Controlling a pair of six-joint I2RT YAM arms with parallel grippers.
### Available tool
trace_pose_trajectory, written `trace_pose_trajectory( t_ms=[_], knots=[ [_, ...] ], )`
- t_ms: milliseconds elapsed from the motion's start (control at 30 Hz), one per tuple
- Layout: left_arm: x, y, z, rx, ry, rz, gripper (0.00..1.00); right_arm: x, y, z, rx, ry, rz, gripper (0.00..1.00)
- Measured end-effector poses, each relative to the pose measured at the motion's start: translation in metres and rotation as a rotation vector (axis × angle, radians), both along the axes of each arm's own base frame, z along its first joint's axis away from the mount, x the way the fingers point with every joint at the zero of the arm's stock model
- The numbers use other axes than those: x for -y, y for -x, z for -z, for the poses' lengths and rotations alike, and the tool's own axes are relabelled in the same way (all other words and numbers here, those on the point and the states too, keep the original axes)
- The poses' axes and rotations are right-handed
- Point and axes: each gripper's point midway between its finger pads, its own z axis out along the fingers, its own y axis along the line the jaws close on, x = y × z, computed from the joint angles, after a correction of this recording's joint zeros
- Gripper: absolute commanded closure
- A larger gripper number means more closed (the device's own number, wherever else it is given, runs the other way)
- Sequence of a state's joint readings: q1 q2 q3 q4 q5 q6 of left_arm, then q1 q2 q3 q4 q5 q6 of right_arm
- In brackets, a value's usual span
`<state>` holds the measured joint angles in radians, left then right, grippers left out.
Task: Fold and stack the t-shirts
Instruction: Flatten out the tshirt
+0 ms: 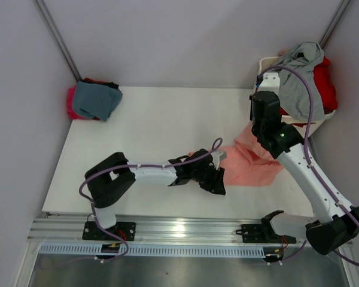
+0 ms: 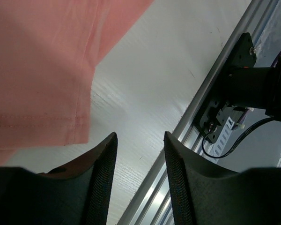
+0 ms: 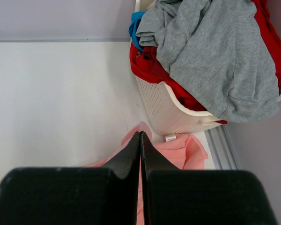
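T-shirt (image 2: 47, 84) hem beside left end effector (image 2: 140, 138), white table (image 2: 145, 84) beyond

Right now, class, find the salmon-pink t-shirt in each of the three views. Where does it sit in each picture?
Top external: the salmon-pink t-shirt lies centre-right, between the two arms.
Left wrist: the shirt fills the upper left.
Right wrist: the shirt is at bottom centre, just below the basket.
Shared landmark: the white table, under the shirt in all three.
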<state>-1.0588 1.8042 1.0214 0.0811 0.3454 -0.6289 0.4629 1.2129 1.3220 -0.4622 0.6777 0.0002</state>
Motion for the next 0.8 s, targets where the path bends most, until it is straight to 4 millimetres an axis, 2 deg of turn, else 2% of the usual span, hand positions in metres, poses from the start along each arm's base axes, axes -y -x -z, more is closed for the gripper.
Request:
trace_pose_trajectory(
  t_ms=[200, 400, 600, 800],
  knots=[
    [0.004, -0.001, 0.011, -0.004, -0.039, 0.007, 0.52, 0.002, 0.002, -0.003, 0.008, -0.002, 0.005, 1.0],
    [0.0, 0.002, 0.019, 0.018, -0.086, 0.01, 0.52, 0.003, 0.003, 0.003, -0.003, 0.004, 0.007, 1.0],
    [-0.009, 0.003, 0.029, 0.043, -0.149, 0.004, 0.52, 0.003, 0.003, 0.004, -0.006, 0.005, 0.008, 1.0],
    [-0.021, -0.004, 0.041, 0.073, -0.228, -0.033, 0.53, 0.003, 0.003, 0.005, -0.007, 0.006, 0.008, 1.0]
  ],
)
